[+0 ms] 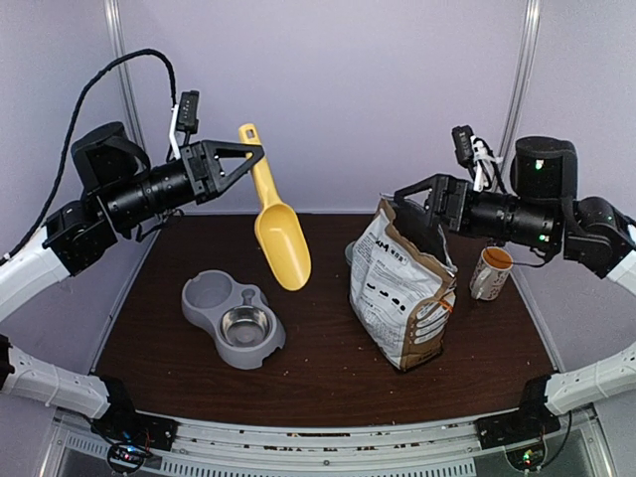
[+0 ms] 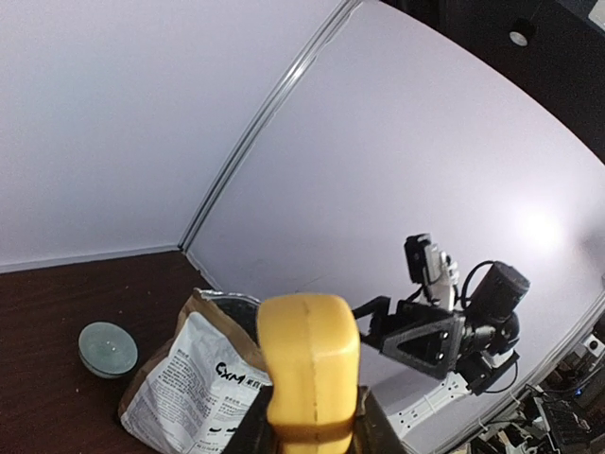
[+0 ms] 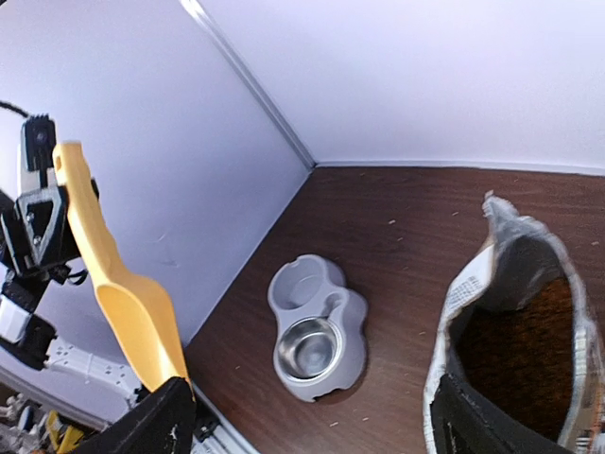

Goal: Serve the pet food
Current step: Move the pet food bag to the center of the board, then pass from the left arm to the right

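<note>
My left gripper (image 1: pixel 256 154) is shut on the handle of a yellow scoop (image 1: pixel 281 241), which hangs bowl-down above the table's left-middle. In the left wrist view the handle (image 2: pixel 310 364) fills the space between the fingers (image 2: pixel 248 427). The pet food (image 3: pixel 518 333) shows as a dark brown mass inside the open printed bag (image 1: pixel 402 288), standing right of centre. My right gripper (image 1: pixel 399 199) is open at the bag's top rim; the right wrist view shows its fingers (image 3: pixel 156 426) spread wide and gripping nothing. A grey double feeder (image 1: pixel 204 310) with a bare steel bowl (image 1: pixel 245 324) lies front left.
A small orange-topped cup (image 1: pixel 490 273) stands right of the bag. A round pale bowl (image 2: pixel 107 348) lies behind the bag. Loose crumbs dot the dark wooden table (image 1: pixel 328 373). Purple walls close in the back and sides.
</note>
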Motion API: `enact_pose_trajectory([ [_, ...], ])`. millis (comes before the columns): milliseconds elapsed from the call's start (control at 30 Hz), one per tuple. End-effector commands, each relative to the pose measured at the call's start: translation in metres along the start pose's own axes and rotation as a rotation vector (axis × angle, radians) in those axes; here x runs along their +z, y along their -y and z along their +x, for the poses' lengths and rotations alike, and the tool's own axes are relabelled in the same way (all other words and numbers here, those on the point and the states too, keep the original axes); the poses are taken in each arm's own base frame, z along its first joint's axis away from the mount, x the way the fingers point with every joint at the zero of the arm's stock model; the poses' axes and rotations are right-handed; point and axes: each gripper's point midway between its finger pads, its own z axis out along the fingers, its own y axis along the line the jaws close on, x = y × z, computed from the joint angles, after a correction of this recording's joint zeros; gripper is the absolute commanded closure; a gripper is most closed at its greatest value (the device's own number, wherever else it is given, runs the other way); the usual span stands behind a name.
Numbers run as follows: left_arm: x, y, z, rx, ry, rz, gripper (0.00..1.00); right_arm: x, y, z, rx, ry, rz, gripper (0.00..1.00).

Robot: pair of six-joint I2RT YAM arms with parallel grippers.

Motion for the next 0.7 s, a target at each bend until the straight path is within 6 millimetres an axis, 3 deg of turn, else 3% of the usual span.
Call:
enact_pose_trajectory([
  [0, 0.002, 0.04, -0.052, 0.028, 0.217, 0.108, 0.81, 0.007, -0.062, 0.005, 0.113, 0.047, -0.348, 0.13],
  [233, 0.019, 0.065, -0.059, 0.017, 0.272, 0.158, 0.81, 0.017, -0.092, 0.024, 0.108, 0.051, -0.437, 0.25],
  [667, 0.021, 0.068, -0.054, -0.019, 0.287, 0.164, 0.81, 0.038, -0.092, 0.035, -0.029, 0.06, -0.3, 0.6],
])
